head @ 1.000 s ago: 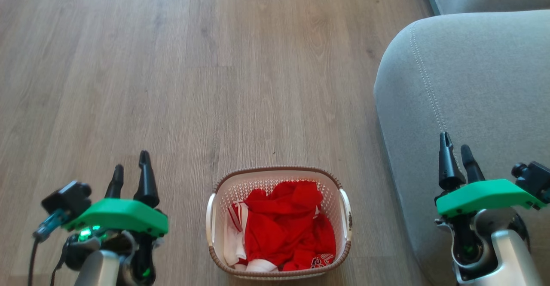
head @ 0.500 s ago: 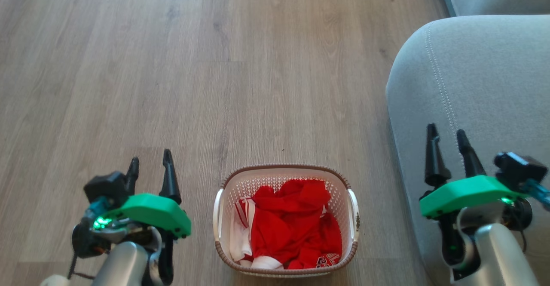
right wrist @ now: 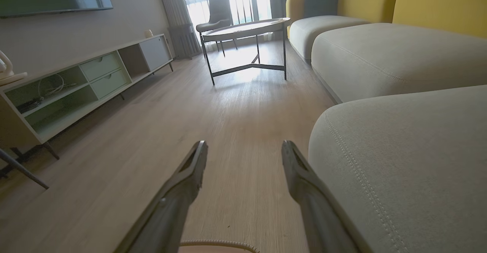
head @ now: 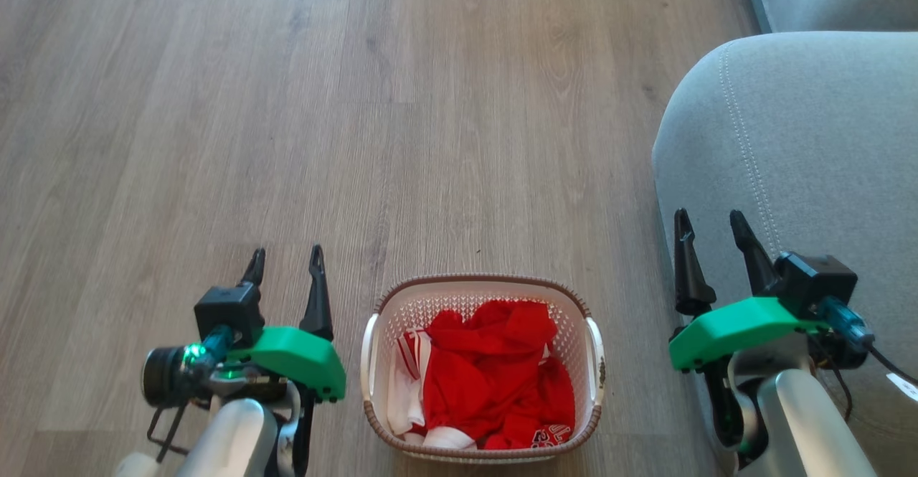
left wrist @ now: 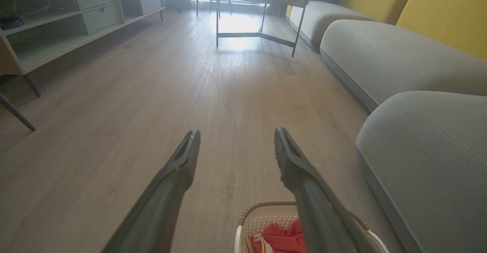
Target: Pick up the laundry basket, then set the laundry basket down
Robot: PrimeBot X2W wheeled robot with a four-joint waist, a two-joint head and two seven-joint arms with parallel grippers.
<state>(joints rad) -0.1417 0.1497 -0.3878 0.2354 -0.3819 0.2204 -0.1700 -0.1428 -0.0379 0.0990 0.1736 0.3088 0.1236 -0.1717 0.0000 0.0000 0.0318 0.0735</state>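
Both claws released, empty. The laundry basket (head: 479,279) lies between them on the floor (head: 459,140): left claw (head: 285,256) just beside it, right claw (head: 708,220) farther.

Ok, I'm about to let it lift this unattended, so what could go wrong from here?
1. The right jaws stand open close beside the grey sofa; swinging in toward the laundry basket could brush the cushion.
2. The white side handles are thin and lie close to the basket's walls; the left jaws or right jaws might slip off, tilting the basket.
3. A tilt could spill the loose red and white clothes.
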